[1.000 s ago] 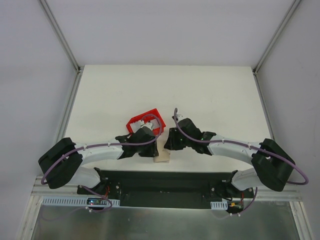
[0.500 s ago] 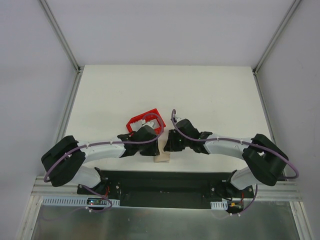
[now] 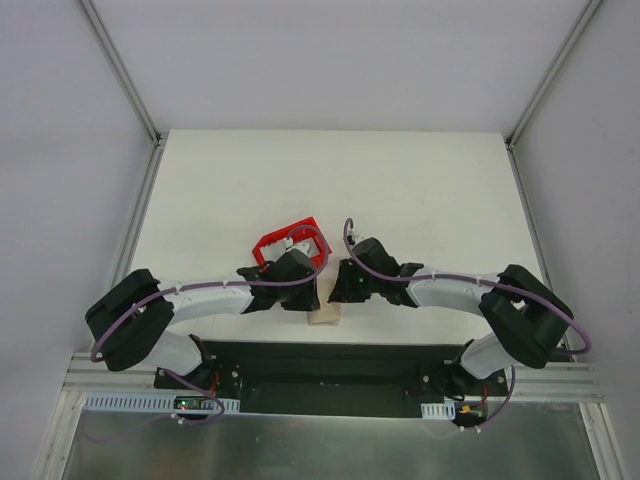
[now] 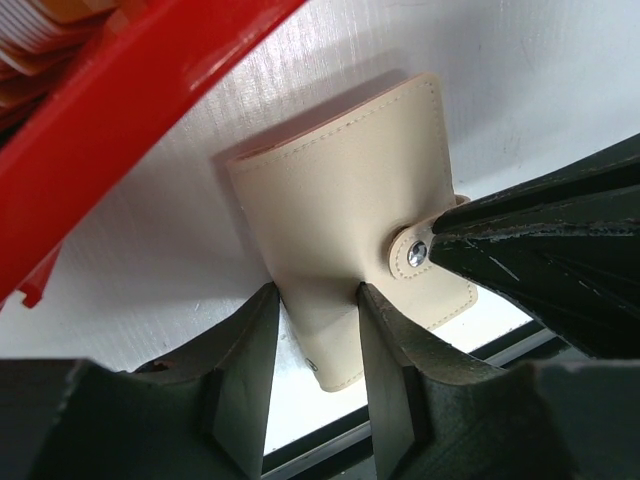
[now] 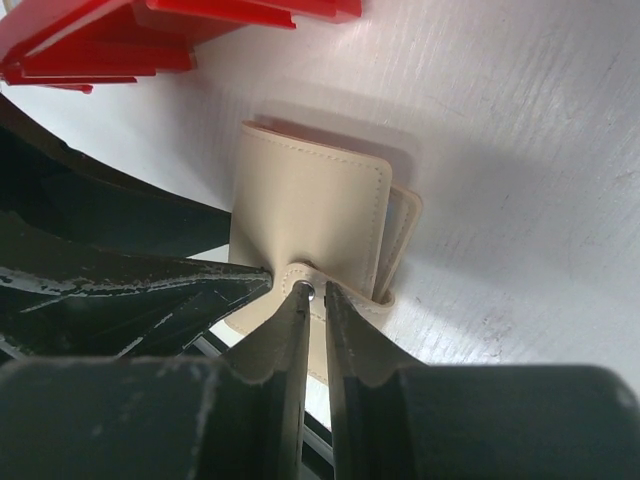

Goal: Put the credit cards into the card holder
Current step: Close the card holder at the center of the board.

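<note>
Now the closed tan card holder (image 4: 340,200) lies on the table (image 4: 520,90) beside the red bin (image 4: 130,120). The left gripper (image 4: 318,296) is part open at its near edge and the right gripper (image 5: 313,292) pinches the snap tab (image 4: 415,250). This looks like the unsnapping step: next, the tab needs peeling up while the holder is held down.

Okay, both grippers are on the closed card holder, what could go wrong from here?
The right gripper pinches only the small snap tab, so it may slip off when pulling and leave the card holder shut. The left gripper isn't gripping the holder yet; a hard tug could twist or drag it free. It also lies near the table's near edge and might slide off.
</note>
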